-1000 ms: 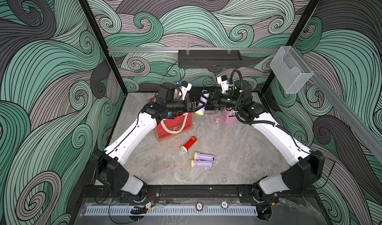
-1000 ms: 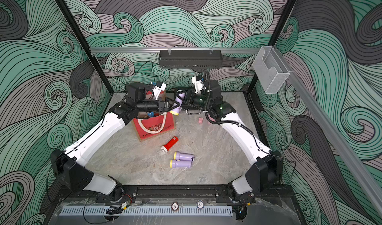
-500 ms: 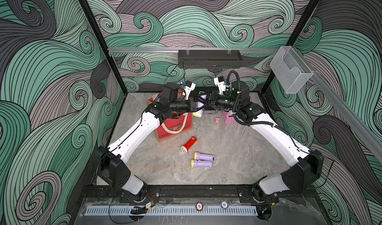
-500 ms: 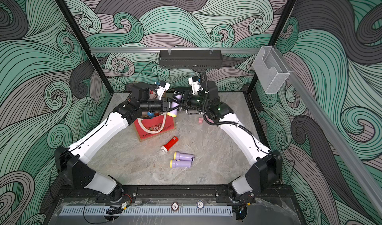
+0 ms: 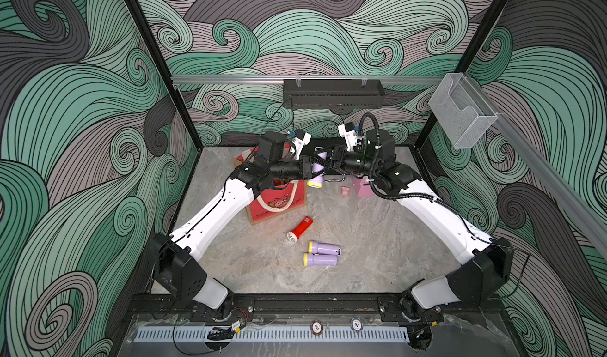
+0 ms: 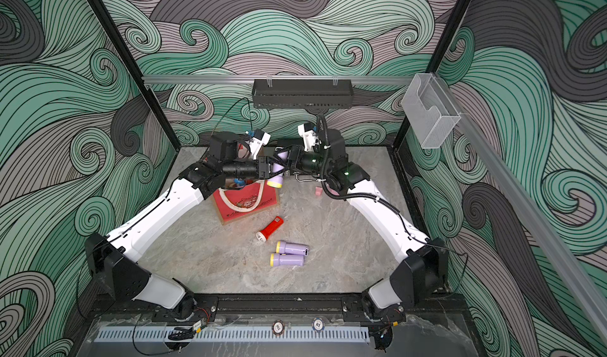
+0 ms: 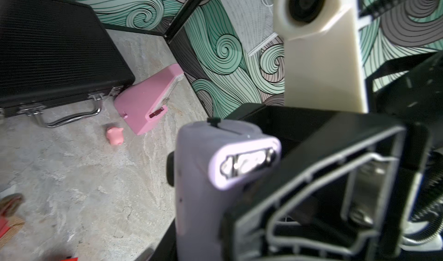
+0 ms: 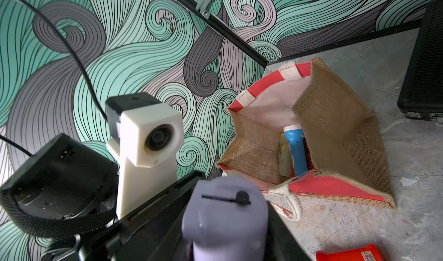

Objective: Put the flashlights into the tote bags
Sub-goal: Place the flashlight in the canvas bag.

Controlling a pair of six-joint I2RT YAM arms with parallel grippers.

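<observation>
High over the table's back, beside the tote bag (image 5: pixel 276 204), my two grippers meet head-on at a lilac flashlight (image 5: pixel 316 174) with a yellow head that points down. My left gripper (image 5: pixel 312 170) is shut on its body (image 7: pixel 201 187). The right gripper (image 5: pixel 324 162) stands open, its fingers loosely either side of the tail (image 8: pixel 225 219). The bag (image 8: pixel 335 127) stands open, with a blue flashlight (image 8: pixel 296 149) and a pale green one (image 8: pixel 284 156) inside. On the table lie a red flashlight (image 5: pixel 300 229) and two lilac ones (image 5: pixel 323 248) (image 5: pixel 320 260).
A black ribbed case (image 7: pixel 55 55) with a metal handle lies along the back wall. In front of it are a pink metronome (image 7: pixel 148 99) and a tiny pink lump (image 7: pixel 115 135). A grey mesh basket hangs on the right rail.
My left gripper came in from the left and shut on the lilac flashlight held by the right gripper. The right jaws have since spread off it.
</observation>
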